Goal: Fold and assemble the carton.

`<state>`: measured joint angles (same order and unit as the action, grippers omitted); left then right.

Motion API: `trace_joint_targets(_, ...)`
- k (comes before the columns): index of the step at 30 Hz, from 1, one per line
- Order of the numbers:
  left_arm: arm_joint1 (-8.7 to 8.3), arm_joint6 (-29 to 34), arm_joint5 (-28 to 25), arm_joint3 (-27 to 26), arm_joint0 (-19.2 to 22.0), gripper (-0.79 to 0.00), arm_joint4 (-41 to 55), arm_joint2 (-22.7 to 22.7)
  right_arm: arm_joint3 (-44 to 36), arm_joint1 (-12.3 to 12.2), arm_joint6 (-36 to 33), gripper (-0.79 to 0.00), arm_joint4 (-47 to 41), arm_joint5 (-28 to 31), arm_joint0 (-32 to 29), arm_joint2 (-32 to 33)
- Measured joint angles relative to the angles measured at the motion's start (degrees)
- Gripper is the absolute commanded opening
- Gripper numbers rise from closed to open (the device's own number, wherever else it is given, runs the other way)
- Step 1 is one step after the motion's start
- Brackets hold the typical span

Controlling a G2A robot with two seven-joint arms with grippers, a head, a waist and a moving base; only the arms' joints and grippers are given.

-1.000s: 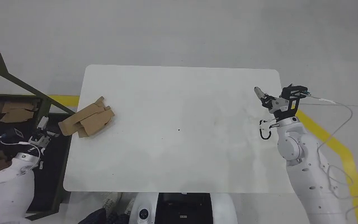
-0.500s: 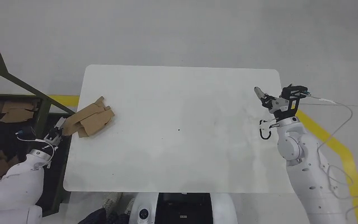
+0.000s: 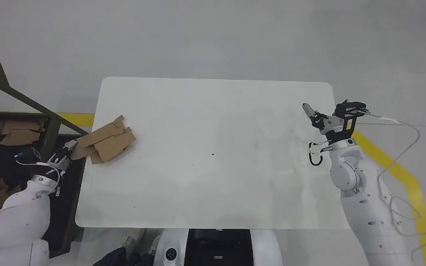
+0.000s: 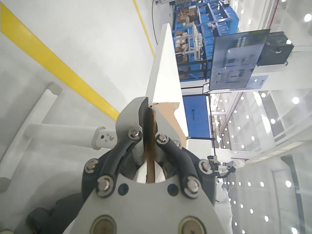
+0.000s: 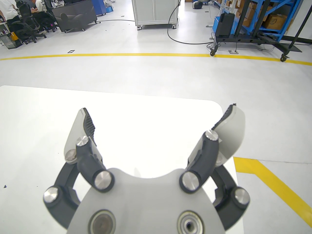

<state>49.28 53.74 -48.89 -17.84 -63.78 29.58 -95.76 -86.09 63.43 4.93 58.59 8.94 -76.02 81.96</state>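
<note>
Left hand (image 4: 147, 113): clamped on carton (image 3: 110, 139) edge, beside worktop (image 3: 219, 193).
Right hand (image 5: 158, 120): spread apart above worktop corner.

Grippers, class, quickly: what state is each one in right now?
Left gripper: shut on the carton edge, at the table side.
Right gripper: open, holding nothing, above the table.

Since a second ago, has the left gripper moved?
Yes. The left gripper has closed in on the left edge of the table and now clamps the overhanging flap of the carton.
</note>
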Motion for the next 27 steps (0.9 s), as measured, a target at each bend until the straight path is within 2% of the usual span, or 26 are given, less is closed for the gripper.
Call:
trace_joint_targets(6, -1.29, 6.89, 5.17, -5.04, -1.42, -0.785, 9.26, -4.18, 0.0, 0.0, 0.0, 0.0, 0.0, 0.0, 0.0, 0.0)
trace_joint_targets(13, -2.17, 12.98, 11.29, -14.78, -3.82, -0.785, 16.91, -7.53, 0.0, 0.0, 0.0, 0.0, 0.0, 0.0, 0.0, 0.0)
trace_joint_targets(21, -1.0, 15.03, 13.36, -23.25, -2.99, -0.785, 17.39, -4.39, 0.0, 0.0, 0.0, 0.0, 0.0, 0.0, 0.0, 0.0)
trace_joint_targets(27, 0.04, 16.07, 14.41, -27.52, -0.23, -0.785, 16.43, -0.72, 0.0, 0.0, 0.0, 0.0, 0.0, 0.0, 0.0, 0.0)
